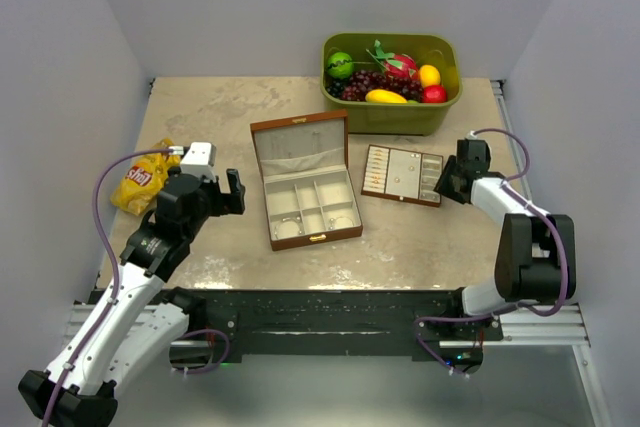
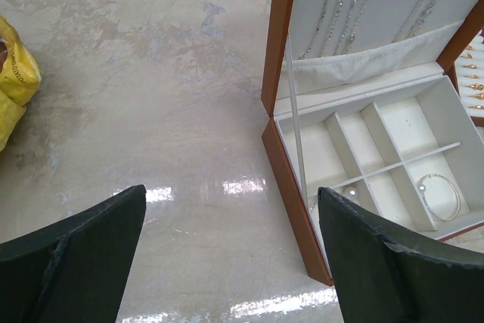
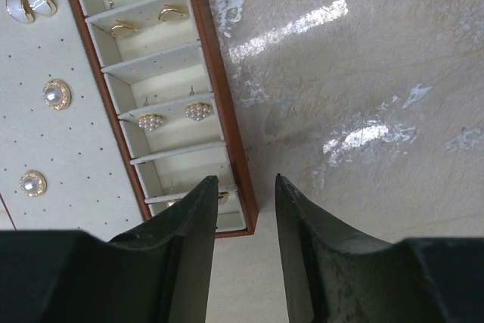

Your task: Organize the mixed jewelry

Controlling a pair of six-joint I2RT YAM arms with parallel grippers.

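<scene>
The table carries a green bin of fruit at the back. The open wooden box is at the centre, the flat tray is just to its right, and a yellow bag lies far left.

Only the overhead view takes in all of this. The left gripper hangs beside the box with its fingers spread wide and nothing between them. Its own camera shows fine chains in the lid and a thin hoop in a front compartment.

The right gripper sits at the tray's corner, fingers narrow, with the tray's edge in the gap. Its camera alone resolves the mixed jewelry on the tray (pearl studs on the perforated pad, gold pieces in the slots).
</scene>
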